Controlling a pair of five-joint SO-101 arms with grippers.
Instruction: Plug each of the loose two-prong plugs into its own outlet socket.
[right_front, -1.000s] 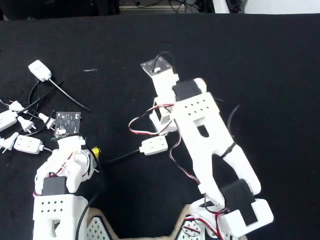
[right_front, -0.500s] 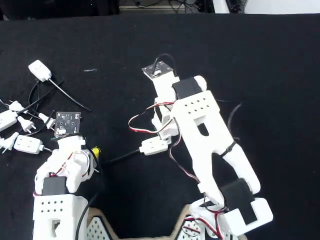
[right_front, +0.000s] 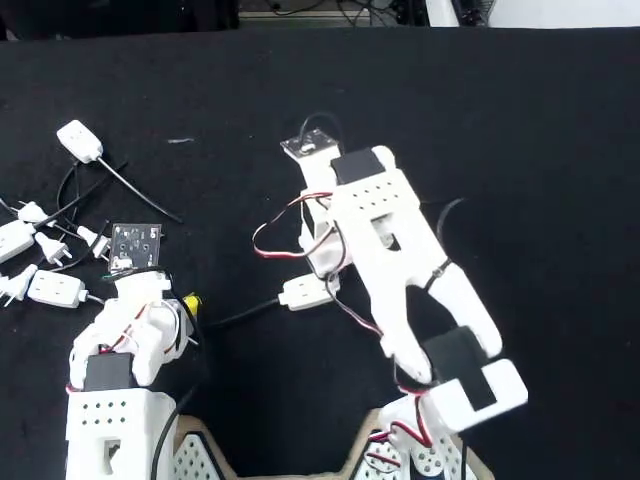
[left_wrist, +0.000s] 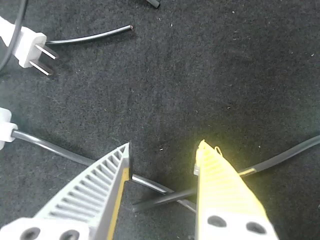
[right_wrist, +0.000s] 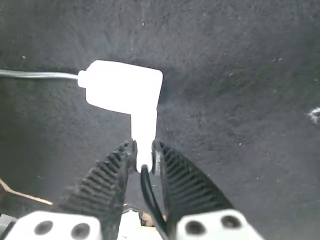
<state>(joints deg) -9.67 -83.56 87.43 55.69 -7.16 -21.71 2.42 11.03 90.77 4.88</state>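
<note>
light: bright, even | shadows: faint | glare: outlet socket (right_wrist: 122, 90) blown white

Centre: I see an outlet socket (right_front: 305, 292) on the counter (right_front: 520, 150), under my right arm, its cord trailing left.
Right end effector (right_wrist: 143, 145): clamped on a plug (right_wrist: 144, 125) that butts into that socket.
Left edge: I find a cluster of loose plugs and sockets (right_front: 55, 288); a lone socket (right_front: 79, 141) lies behind it.
Left end effector (left_wrist: 165, 145): spread above crossing cables (left_wrist: 160, 192), a loose plug (left_wrist: 27, 47) nearby.
</note>
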